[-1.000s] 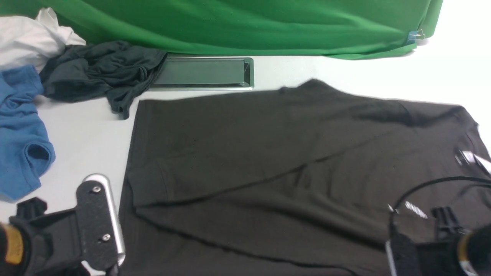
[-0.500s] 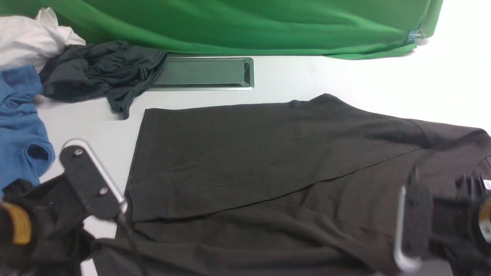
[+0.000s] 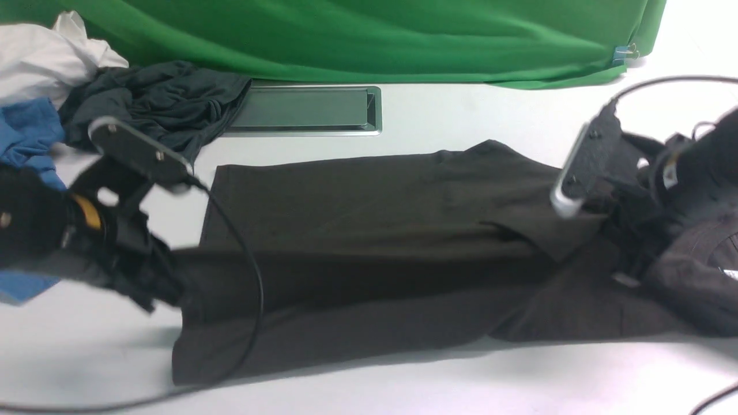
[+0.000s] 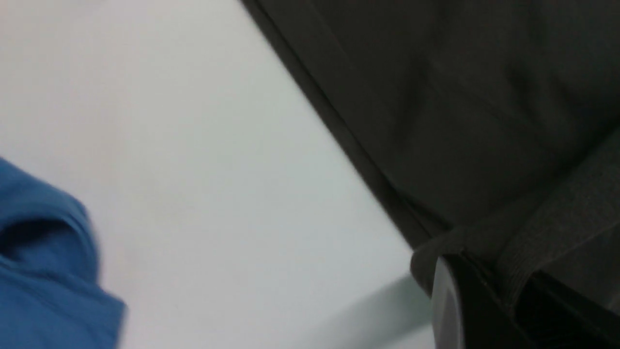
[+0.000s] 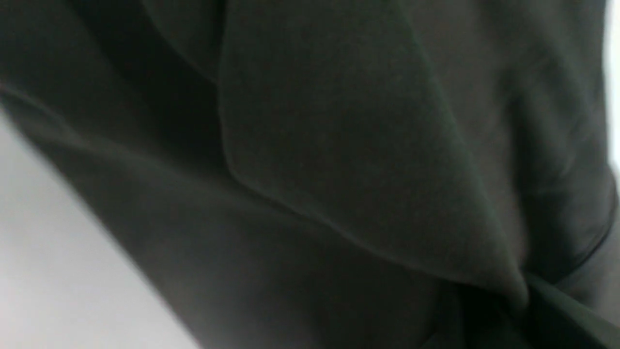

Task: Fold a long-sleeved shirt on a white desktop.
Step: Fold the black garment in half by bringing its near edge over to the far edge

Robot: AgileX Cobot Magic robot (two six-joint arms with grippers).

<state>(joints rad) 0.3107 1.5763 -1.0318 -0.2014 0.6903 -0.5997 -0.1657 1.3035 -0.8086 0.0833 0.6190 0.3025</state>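
Shirt [image 3: 369, 207] is pinched in both your closed grippers, left [image 4: 503, 310] and right [image 5: 513, 315]; desktop [image 3: 438, 374] lies bare along its near edge.

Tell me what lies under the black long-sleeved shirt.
White desktop shows around the black long-sleeved shirt and continues beneath its edges. Whatever else might be under the cloth is covered and cannot be seen.
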